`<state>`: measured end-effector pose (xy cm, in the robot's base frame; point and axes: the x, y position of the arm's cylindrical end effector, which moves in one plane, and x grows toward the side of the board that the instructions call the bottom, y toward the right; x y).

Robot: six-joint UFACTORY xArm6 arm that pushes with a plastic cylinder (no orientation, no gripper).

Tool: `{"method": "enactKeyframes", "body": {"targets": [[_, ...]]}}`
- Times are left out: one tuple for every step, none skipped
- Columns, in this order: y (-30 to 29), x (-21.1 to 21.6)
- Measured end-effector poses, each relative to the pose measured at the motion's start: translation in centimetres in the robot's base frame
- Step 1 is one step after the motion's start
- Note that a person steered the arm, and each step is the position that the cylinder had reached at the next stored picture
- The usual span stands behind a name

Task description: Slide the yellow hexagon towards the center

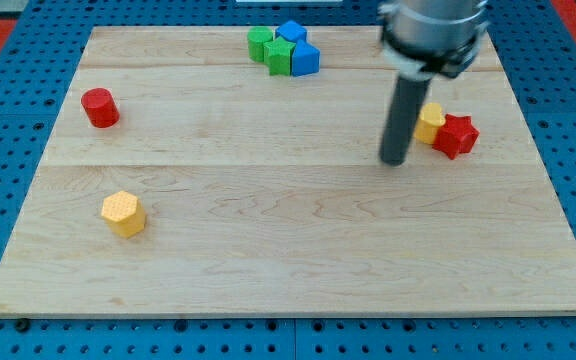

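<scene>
— Near the counter's [288, 290] lower-left part, where is the yellow hexagon [123, 213] placed?

— It is seen well apart from everything; the red cylinder [99, 107] is above it, and the middle lies up and to the view's right.

— And my tip [395, 160]?

— It is found far off at the right, just beside a second yellow block [430, 122] touching a red star [456, 135]. No hand is fitted, so nothing is held.

— How should the push be done?

— The hexagon's lower-left face should probably be reached first, then pressed squarely so it is not spun aside.
</scene>
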<state>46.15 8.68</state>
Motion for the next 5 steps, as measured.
{"method": "enactKeyframes", "body": {"targets": [[-6.6,8.2],[-15.3,15.2],[-29.2,14.7],[-31.4,9.9],[-30.1,5.2]]}}
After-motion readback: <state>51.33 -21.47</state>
